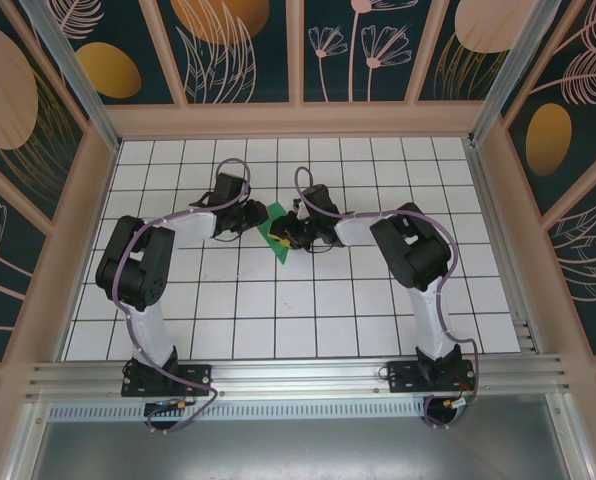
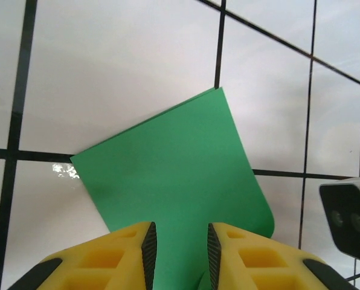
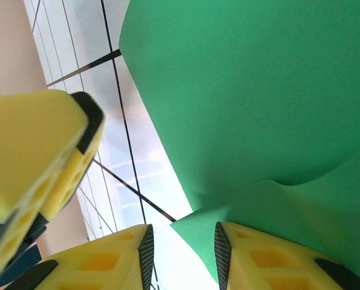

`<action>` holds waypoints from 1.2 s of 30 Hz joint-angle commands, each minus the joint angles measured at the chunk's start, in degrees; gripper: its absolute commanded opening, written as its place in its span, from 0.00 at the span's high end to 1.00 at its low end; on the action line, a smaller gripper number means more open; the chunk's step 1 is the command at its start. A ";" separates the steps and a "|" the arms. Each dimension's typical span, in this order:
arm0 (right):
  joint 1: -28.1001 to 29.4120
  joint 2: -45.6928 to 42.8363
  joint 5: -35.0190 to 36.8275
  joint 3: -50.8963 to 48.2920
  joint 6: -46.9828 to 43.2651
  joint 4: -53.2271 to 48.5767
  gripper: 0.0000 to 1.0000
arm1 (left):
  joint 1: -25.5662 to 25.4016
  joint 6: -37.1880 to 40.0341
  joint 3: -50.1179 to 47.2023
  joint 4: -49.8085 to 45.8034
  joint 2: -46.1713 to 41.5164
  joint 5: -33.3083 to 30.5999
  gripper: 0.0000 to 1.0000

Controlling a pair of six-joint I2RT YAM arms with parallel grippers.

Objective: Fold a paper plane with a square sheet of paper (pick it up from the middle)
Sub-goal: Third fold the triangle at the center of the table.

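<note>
White gridded worktop [image 1: 228,330], walled by leaf-painted panels [image 1: 38,120]. Left pincer [image 2: 180,244]: yellow fingers [image 2: 122,254] stand slightly apart. The green square sheet of paper [image 2: 168,175] runs down into the gap and lies flat on the tiles beyond. The right arm's wrist camera hangs just beside the sheet's right edge. In the top view the sheet lies mid-worktop between both pincers. Right pincer [image 3: 181,251]: slightly spread, a buckled corner of the sheet reaching into the gap.

Both end effectors [image 2: 179,252] [image 3: 181,252] narrowly ajar
</note>
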 commanded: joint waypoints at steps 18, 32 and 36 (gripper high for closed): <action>-0.04 2.04 4.70 -0.95 -1.96 -5.93 0.98 | 0.29 -1.27 -8.99 5.87 -3.24 15.03 0.88; -0.02 2.36 4.81 -0.86 -1.86 -6.09 0.99 | -0.21 -2.33 -9.01 8.09 -2.32 15.25 0.92; 0.04 2.42 4.82 -0.77 -1.83 -6.18 0.99 | -0.64 -2.36 -8.47 8.05 -1.11 15.02 0.92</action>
